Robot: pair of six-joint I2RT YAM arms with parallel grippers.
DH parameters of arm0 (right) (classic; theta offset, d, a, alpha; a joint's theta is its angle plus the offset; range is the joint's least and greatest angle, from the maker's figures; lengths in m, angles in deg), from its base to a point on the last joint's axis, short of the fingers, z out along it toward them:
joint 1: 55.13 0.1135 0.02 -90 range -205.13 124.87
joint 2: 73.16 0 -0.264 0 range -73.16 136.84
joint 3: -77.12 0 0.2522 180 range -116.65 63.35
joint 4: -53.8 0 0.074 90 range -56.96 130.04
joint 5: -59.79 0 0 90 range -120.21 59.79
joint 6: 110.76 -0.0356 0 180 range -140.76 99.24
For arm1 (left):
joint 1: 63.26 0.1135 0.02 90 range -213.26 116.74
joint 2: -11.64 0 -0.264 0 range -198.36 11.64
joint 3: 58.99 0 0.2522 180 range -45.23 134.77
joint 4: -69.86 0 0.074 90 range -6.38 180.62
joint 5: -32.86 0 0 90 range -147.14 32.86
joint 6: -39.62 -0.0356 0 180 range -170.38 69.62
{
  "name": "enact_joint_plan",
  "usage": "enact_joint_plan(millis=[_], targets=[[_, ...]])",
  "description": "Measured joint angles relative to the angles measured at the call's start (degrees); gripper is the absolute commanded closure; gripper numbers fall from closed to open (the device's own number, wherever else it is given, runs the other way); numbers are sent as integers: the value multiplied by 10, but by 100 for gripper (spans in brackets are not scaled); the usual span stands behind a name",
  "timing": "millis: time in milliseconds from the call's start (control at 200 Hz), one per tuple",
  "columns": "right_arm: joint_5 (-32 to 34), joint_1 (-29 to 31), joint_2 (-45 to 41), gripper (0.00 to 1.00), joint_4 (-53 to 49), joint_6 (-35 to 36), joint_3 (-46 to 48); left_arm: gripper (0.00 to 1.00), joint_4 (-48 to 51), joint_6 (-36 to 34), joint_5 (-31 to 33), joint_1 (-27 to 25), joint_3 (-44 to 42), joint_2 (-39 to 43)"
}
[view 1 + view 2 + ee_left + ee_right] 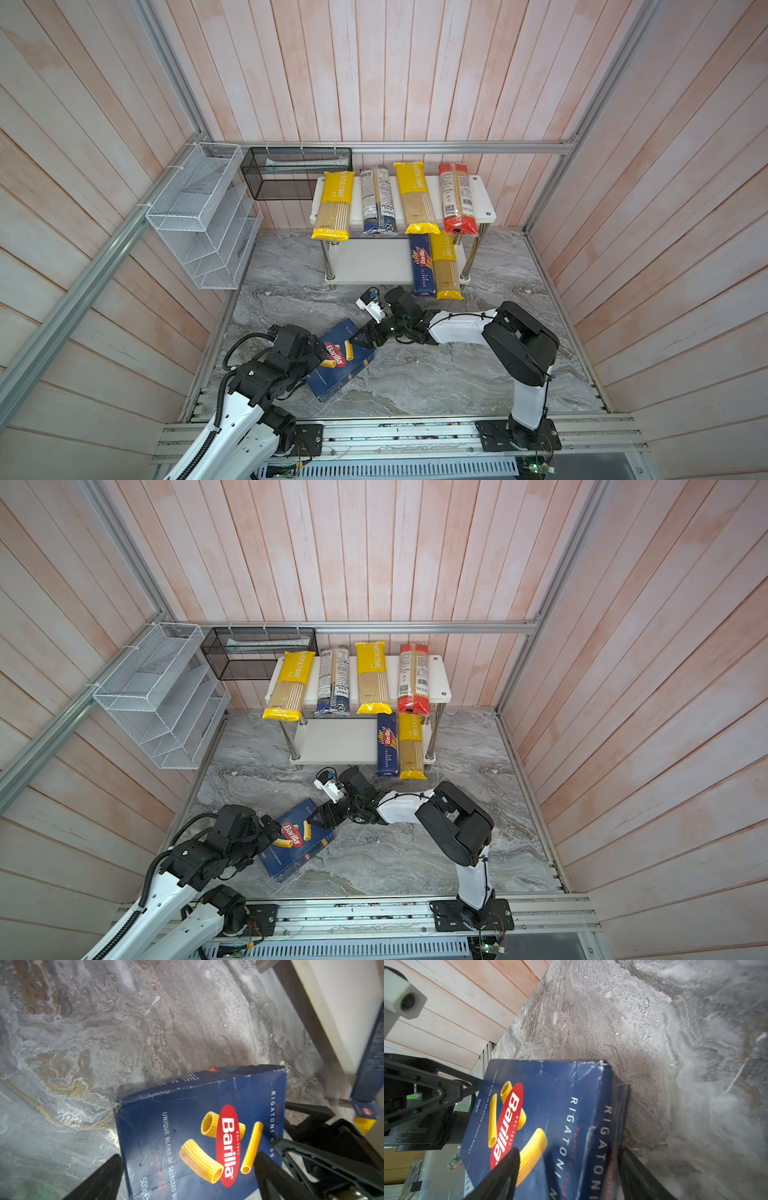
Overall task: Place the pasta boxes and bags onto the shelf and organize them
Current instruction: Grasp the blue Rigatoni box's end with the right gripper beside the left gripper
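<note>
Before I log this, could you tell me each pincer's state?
Left pincer: at rigatoni box, grip unclear.
Right pincer: astride rigatoni box, grip unclear.

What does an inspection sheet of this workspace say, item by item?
surface: grey marbled table.
job's things: rigatoni box on the table, not yet shelved; four bags across the shelf top board; spaghetti box and one yellow bag on its lower board.
clutter: nothing seen.
grippers: left gripper and right gripper both at the rigatoni box, fingers either side; grip unclear.
cables: black hose along the left arm; thin wires at the right base.
surroundings: wood-panel walls, white wire rack, black mesh basket.
</note>
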Motion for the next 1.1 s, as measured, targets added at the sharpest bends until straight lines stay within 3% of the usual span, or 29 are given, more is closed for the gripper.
enact_joint_plan(millis=[330,725,1100], targets=[[37,1,-71,30,-2,-30,76,0,-75,-46,-27,-2,-37,-8],[124,2,-186,31,-1,-100,171,0,-195,-99,-18,-39,-35,-141],[169,5,-221,32,4,-152,224,0,-226,-85,-33,-40,-93,-33]])
